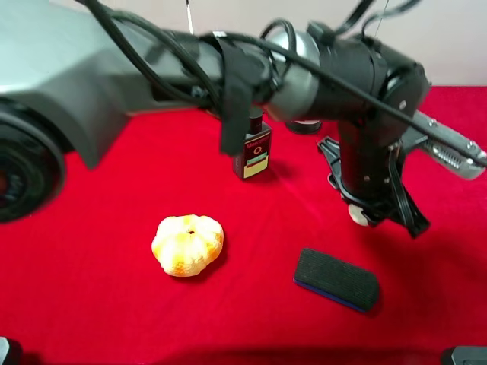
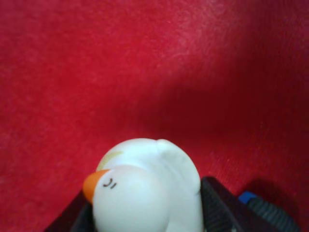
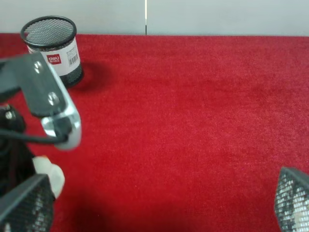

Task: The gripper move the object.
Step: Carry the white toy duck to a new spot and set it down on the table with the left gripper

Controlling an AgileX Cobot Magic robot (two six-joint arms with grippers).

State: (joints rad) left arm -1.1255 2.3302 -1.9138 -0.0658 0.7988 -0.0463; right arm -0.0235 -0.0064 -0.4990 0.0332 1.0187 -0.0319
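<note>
Left gripper [image 2: 145, 220]: closed on the white duck figurine [image 2: 147, 186]. A dark finger [image 2: 218, 210] is pressed against each flank, and the orange beak is turned to 1 side. The duck figurine is held above the red cloth [image 1: 91, 304].

In the high view the left arm is stretched across to the right half of the cloth. The duck figurine is seen at its tip, near the black eraser [image 1: 336, 279] and well apart from the orange-and-white lump [image 1: 188, 245]. A small dark bottle [image 1: 255, 152] stands farther back, partly covered by the arm.

Right gripper [image 3: 157, 208]: 2 mesh-patterned fingers [image 3: 291, 200] are spread wide, with nothing held. A black mesh pen cup [image 3: 50, 48] is noted at the far edge of the cloth.
</note>
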